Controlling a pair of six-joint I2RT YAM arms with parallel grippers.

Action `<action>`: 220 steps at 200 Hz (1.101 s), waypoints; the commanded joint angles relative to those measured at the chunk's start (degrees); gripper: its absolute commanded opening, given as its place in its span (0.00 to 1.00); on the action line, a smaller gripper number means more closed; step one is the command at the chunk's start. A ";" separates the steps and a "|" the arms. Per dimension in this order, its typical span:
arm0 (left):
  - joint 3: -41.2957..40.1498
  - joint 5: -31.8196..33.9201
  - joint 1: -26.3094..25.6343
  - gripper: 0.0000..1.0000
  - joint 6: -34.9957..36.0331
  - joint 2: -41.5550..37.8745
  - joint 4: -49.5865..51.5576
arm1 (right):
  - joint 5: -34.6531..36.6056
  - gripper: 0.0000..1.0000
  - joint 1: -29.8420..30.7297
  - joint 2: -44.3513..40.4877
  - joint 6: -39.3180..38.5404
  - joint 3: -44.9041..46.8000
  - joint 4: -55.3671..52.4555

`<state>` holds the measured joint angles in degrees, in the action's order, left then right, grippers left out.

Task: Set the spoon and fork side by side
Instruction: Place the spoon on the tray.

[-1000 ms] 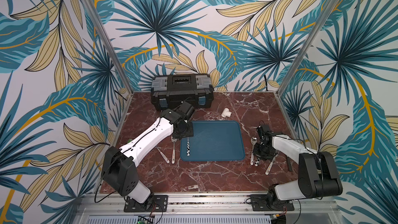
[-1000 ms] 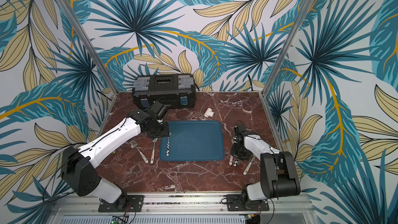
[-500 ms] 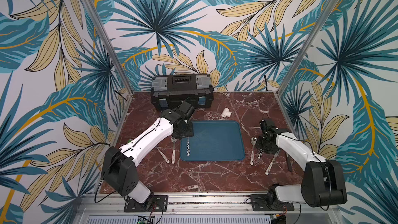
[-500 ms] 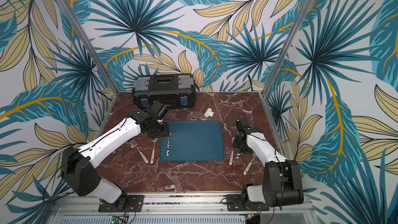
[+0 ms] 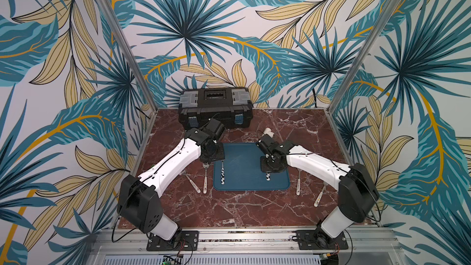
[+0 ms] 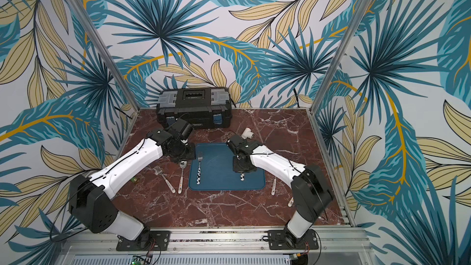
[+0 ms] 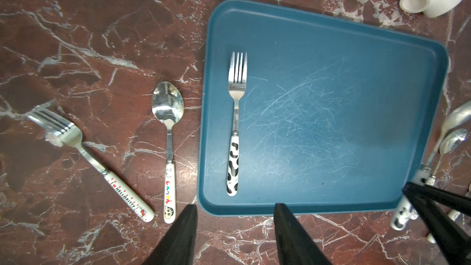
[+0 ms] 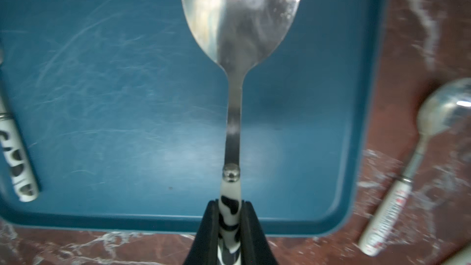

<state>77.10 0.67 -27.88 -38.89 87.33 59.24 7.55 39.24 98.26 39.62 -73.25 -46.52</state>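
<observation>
Both top views are lit evenly and brightly by diffuse light; only faint shadows are cast on the marble tabletop (image 5: 229,207). In the right wrist view, white glare spots are carried by the bowl of the spoon (image 8: 242,21), which is rendered soft, and the small spoon (image 8: 443,108) is smeared by blur. In the left wrist view the tray (image 7: 331,34) is shown sharp, its edges bowed by lens distortion.

Spoon (image 8: 239,34) held in the right gripper (image 8: 229,203), above the right part of the tray (image 8: 102,123); fork (image 7: 235,128) on the tray, just ahead of the left gripper (image 7: 235,205). Left of that gripper, on the table (image 7: 102,47): second spoon (image 7: 168,136), then second fork (image 7: 84,154) farther out.
</observation>
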 commanded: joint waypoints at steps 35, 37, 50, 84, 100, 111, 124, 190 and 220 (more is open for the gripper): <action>-3.70 -0.46 1.38 0.53 -0.48 -4.87 0.14 | -7.52 0.04 6.46 16.14 5.59 -16.28 1.48; -3.78 -0.40 1.46 0.53 -0.48 -4.91 0.21 | -7.72 0.04 6.46 16.39 5.70 -16.70 1.51; -4.06 -0.14 1.64 0.53 -0.52 -5.31 0.46 | -8.75 0.05 8.66 19.30 6.84 -18.98 1.79; -5.78 -0.44 1.83 0.53 -0.96 -6.69 -0.62 | -9.70 0.05 9.84 23.01 8.37 -21.04 2.37; -6.11 -0.45 1.97 0.53 -0.84 -6.50 -0.71 | -9.91 0.06 9.96 23.94 8.49 -21.84 1.82; -6.22 -0.57 2.10 0.53 -0.62 -6.23 -0.77 | -9.68 0.06 10.07 24.21 8.59 -21.80 2.13; -6.28 -0.67 2.19 0.53 -0.48 -5.83 -0.80 | -9.56 0.06 10.17 24.58 8.56 -22.17 2.03; -6.87 -1.08 2.48 0.53 0.18 -5.68 -1.18 | -9.75 0.07 11.27 27.82 8.71 -25.43 0.78; -7.26 -1.17 2.70 0.53 0.40 -6.01 -1.23 | -9.72 0.09 11.38 28.46 8.91 -25.52 1.06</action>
<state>71.50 -0.25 -25.71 -39.22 81.97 58.63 -2.02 50.24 125.58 47.72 -98.04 -43.97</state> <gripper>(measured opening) 0.529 0.158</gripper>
